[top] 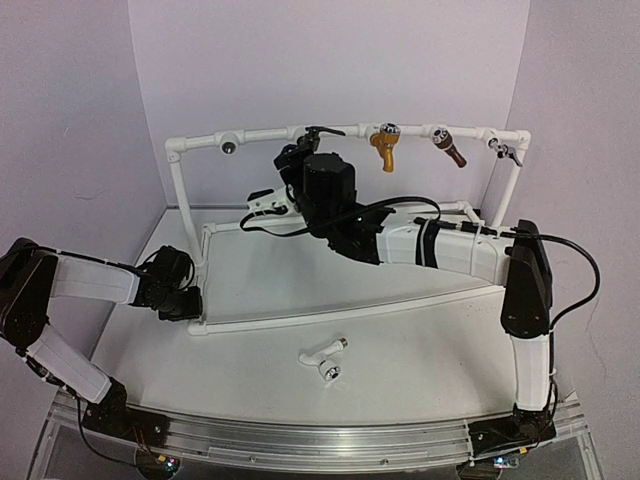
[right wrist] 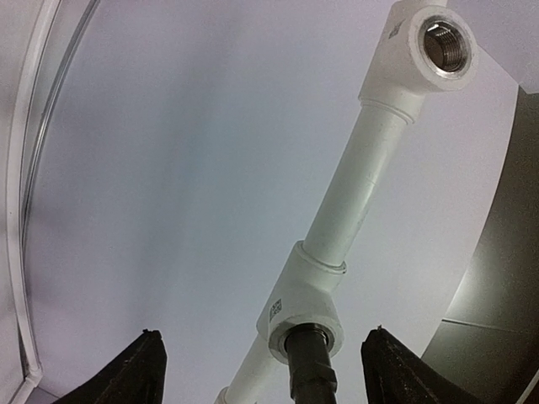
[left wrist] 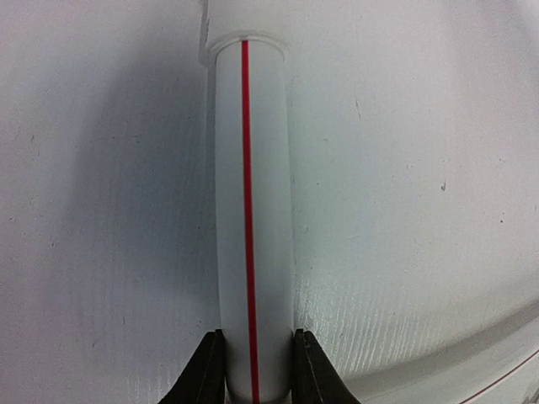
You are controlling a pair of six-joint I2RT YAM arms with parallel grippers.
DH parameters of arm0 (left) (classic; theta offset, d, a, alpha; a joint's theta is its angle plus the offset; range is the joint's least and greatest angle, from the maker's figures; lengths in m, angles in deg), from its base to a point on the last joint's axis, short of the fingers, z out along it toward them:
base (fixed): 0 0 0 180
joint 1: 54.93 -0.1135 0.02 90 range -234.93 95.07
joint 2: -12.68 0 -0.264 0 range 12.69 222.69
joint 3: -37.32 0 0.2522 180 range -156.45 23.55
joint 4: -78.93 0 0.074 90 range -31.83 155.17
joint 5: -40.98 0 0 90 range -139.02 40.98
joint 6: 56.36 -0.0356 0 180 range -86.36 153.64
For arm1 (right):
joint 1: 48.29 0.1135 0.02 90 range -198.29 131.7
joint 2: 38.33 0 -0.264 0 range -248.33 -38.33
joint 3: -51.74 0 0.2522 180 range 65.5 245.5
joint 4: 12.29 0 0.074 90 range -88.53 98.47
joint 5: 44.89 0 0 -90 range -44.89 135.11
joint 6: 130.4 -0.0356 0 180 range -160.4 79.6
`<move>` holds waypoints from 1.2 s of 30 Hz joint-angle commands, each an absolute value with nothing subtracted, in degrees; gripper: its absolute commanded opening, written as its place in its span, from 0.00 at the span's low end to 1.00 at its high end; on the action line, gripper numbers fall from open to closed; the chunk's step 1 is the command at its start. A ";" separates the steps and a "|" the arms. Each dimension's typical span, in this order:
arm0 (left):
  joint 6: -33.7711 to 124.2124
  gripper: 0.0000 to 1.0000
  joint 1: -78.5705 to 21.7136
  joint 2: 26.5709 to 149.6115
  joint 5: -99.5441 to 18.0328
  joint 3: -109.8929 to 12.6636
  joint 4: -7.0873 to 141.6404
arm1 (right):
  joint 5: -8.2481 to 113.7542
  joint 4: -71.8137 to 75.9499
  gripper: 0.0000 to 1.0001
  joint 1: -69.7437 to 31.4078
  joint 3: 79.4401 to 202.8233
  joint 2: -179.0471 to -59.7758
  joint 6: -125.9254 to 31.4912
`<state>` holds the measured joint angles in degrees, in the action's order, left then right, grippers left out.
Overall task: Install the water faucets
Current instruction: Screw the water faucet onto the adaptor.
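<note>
Risk: black faucet (right wrist: 310, 364), if barely threaded, may sag from tee (right wrist: 305, 295); right hand (right wrist: 261, 337) wide open, empty; left hand (left wrist: 258, 335) clamps pipe (left wrist: 253, 210).

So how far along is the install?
Done, it seems: black lever tap sits in a white tee fitting, right gripper open around it. In hand: left gripper clamps the white frame pipe. Left: white plastic tap on the table, one threaded socket empty.

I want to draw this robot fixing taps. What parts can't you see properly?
Black faucet: right wrist view, the bottom edge cuts off all but its end in the fitting.
White faucet: top view, too small to show its thread.
Left hand: left wrist view, the bottom edge leaves only fingertips on the pipe.
</note>
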<state>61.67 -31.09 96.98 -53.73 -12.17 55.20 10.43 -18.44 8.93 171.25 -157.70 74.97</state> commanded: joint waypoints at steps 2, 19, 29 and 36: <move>59.22 0.00 -28.09 98.90 -40.32 -13.27 59.90 | 8.55 -24.65 0.83 8.43 173.83 -155.98 80.17; 59.39 0.00 -28.12 98.79 -40.21 -13.09 59.90 | 4.36 -40.34 0.37 7.16 167.64 -156.80 69.44; 59.31 0.00 -28.10 99.04 -40.20 -13.25 59.91 | -1.88 -50.29 0.18 7.78 174.98 -164.98 52.99; 59.22 0.00 -28.11 99.23 -40.07 -13.35 59.99 | -12.10 -47.99 0.02 8.36 178.49 -163.16 5.57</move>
<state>60.88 -31.33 97.79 -54.98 -12.21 57.03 -2.38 -42.91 8.61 176.00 -165.85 42.81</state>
